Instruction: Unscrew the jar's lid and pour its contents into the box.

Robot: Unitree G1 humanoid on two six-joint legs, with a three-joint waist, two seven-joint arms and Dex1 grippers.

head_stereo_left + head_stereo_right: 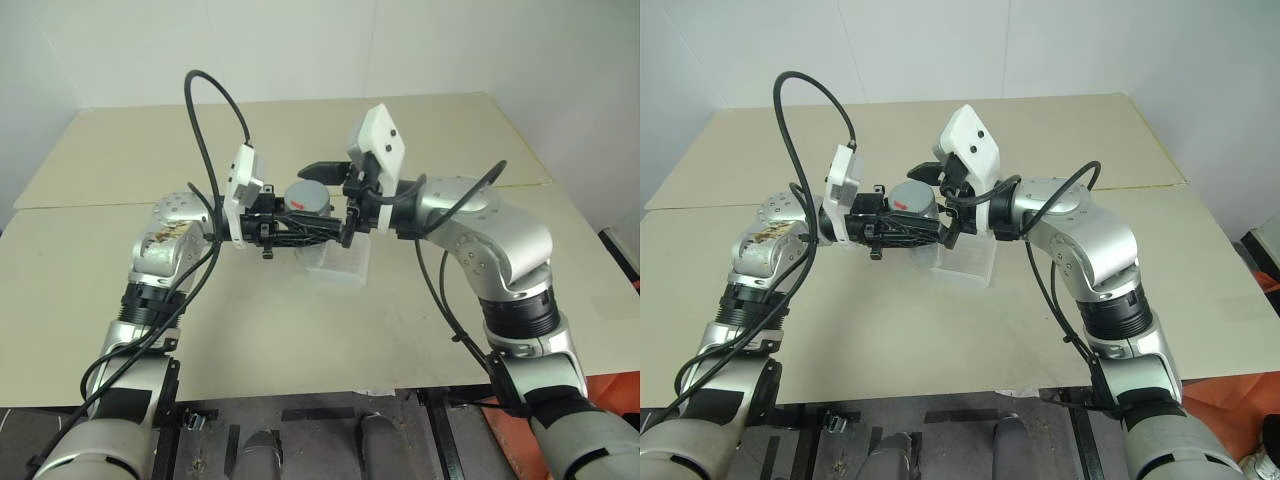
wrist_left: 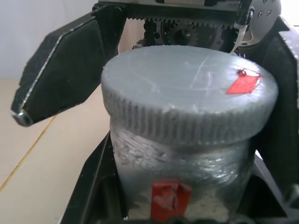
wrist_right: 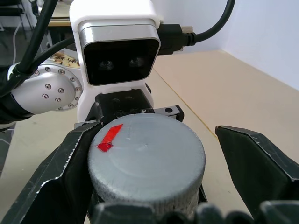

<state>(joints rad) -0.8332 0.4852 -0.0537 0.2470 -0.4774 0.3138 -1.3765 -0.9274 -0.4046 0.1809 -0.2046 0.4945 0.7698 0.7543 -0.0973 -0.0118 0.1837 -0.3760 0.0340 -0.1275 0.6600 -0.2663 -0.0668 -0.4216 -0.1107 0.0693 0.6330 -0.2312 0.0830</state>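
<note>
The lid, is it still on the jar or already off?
On: the grey lid sits on the jar, held in the left pincer.

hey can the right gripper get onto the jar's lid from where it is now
Probably yes. The left gripper is shut on the jar below the cap, leaving the lid exposed. The right gripper is open with one finger on each side of the lid, and only the lid lies between them.

You see the lid (image 2: 189, 91): matt grey plastic, ribbed edge, faintly scratched top; jar (image 2: 180, 175) clear and scuffed; box (image 1: 338, 262) glossy clear plastic; table (image 1: 300, 330) matt beige, smooth
</note>
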